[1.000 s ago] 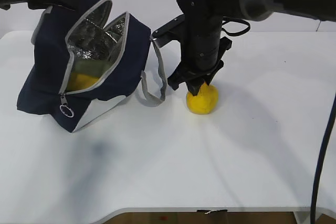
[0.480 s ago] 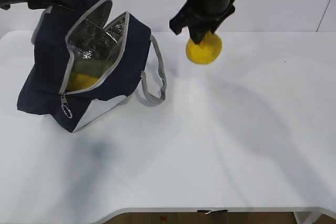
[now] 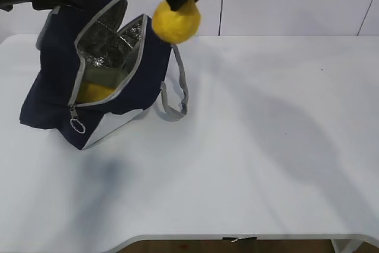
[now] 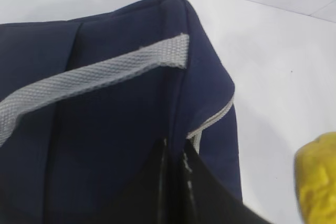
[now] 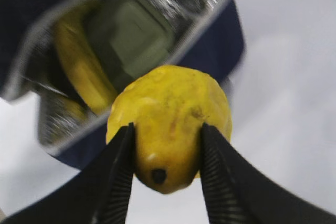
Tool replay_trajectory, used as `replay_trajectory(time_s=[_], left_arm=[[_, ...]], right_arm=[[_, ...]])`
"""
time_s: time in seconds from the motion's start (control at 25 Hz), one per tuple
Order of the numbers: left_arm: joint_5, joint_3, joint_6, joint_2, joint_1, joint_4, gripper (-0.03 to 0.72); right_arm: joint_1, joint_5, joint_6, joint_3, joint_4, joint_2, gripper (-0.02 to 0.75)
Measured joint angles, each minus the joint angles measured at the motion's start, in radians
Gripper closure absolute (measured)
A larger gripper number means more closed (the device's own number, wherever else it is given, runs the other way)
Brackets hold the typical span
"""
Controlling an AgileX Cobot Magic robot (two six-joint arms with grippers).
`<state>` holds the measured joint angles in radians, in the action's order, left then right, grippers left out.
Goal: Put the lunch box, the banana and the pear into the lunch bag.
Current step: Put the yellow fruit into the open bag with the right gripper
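Note:
The navy lunch bag (image 3: 53, 96) lies tilted at the left of the table, its top unzipped and the foil lining showing. Inside it are the banana (image 5: 79, 66) and the pale green lunch box lid (image 5: 128, 35); a yellow patch (image 3: 93, 92) shows in the exterior view. My right gripper (image 5: 165, 153) is shut on the yellow pear (image 3: 176, 21) and holds it in the air just right of the bag's opening. My left gripper (image 4: 173, 150) is shut on the bag's navy fabric (image 4: 105, 129) at its upper back edge. The pear's edge (image 4: 317, 182) shows in the left wrist view.
The bag's grey webbing handle (image 3: 177, 90) hangs down onto the white table (image 3: 266, 146) to the right of the bag. The zipper's ring pull (image 3: 76, 125) hangs at the bag's lower front. A grey handle strap (image 4: 89, 80) crosses the bag's back.
My right gripper has lifted the pear off the table and carried it up and left, from mid-table to beside the bag's opening. The bag and left gripper have stayed put.

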<state>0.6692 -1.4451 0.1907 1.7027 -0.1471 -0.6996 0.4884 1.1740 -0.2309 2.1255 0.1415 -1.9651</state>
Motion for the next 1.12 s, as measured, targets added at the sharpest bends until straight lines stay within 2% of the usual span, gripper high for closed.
replay_trajectory(time_s=[0.2, 0.36, 0.48, 0.64, 0.72, 0.92, 1.0, 1.12], left_arm=[[0.000, 0.000, 0.000, 0.000, 0.000, -0.017, 0.694], [0.000, 0.000, 0.000, 0.000, 0.000, -0.017, 0.694], [0.000, 0.000, 0.000, 0.000, 0.000, -0.018, 0.694], [0.004, 0.000, 0.000, 0.000, 0.000, -0.018, 0.694], [0.004, 0.000, 0.000, 0.000, 0.000, -0.018, 0.694], [0.004, 0.000, 0.000, 0.000, 0.000, -0.019, 0.694], [0.006, 0.000, 0.000, 0.000, 0.000, -0.024, 0.694], [0.006, 0.000, 0.000, 0.000, 0.000, -0.024, 0.694]], right_arm=[[0.000, -0.129, -0.106, 0.000, 0.192, -0.018, 0.434], [0.000, -0.167, -0.203, 0.000, 0.325, -0.079, 0.434], [0.000, -0.195, -0.260, 0.000, 0.384, -0.134, 0.434], [0.000, -0.261, -0.325, 0.000, 0.406, -0.190, 0.422], [0.000, -0.312, -0.341, 0.000, 0.411, -0.206, 0.382], [0.000, -0.398, -0.349, 0.000, 0.433, -0.235, 0.183], [0.000, -0.396, -0.351, 0.000, 0.433, -0.235, 0.146], [0.000, -0.369, -0.348, 0.000, 0.412, -0.224, 0.134]])
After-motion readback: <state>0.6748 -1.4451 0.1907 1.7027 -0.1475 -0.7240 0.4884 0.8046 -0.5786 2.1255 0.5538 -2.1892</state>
